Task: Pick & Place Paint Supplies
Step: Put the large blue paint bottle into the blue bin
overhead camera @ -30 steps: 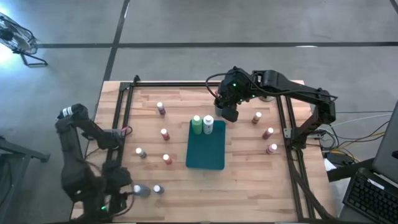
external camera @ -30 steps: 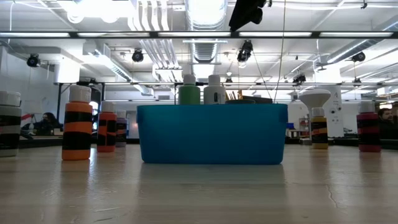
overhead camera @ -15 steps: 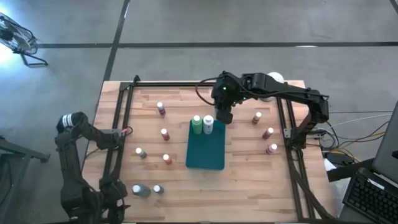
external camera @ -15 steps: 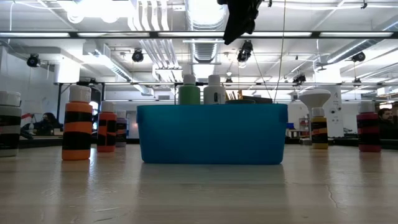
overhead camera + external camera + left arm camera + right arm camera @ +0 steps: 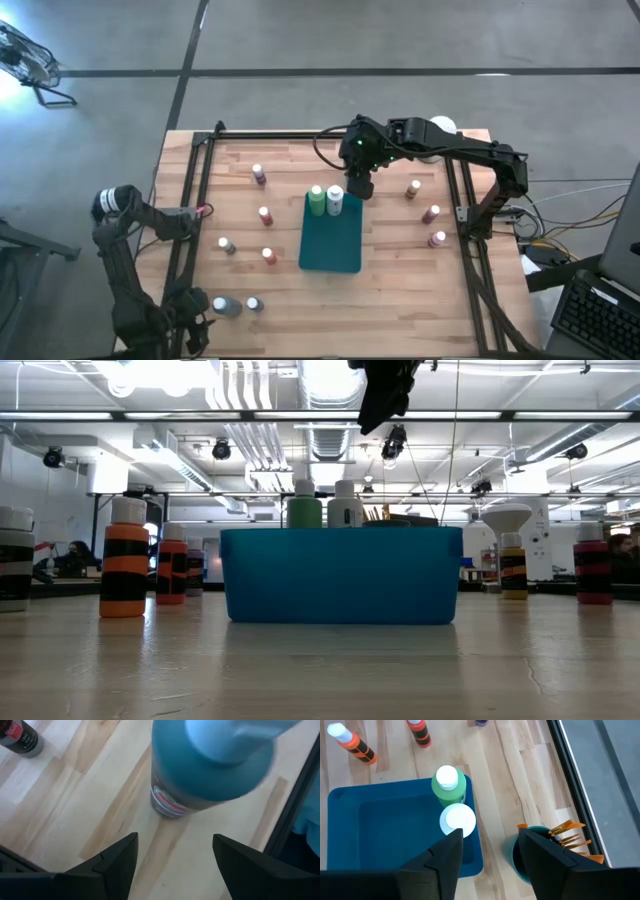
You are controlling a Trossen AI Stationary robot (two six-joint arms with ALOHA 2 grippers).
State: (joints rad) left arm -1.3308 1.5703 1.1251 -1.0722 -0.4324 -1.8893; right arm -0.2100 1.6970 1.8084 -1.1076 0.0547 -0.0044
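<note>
While the right gripper [image 5: 358, 187] hangs just past the far right corner of the teal tray [image 5: 331, 250], its fingers stand apart with nothing between them. From its wrist camera the white-capped bottle [image 5: 457, 818] and the light-green bottle [image 5: 449, 785] stand side by side inside the tray, against its far wall. A teal cup of brushes [image 5: 561, 836] stands just outside that end of the tray. Most of the tray floor is bare, and open wood lies around all its sides.

The left gripper [image 5: 200, 306] sits at the table's near left corner, close to the black frame rail [image 5: 181, 235]. Its fingers are spread, aimed at a grey bottle [image 5: 210, 765] that fills the wrist view; contact cannot be judged there.

Other small bottles [image 5: 265, 215] are scattered well apart on both sides of the tray.

Compared with a second ago, the right arm has barely moved by the tray corner, and the left arm has drawn back toward the table edge.
</note>
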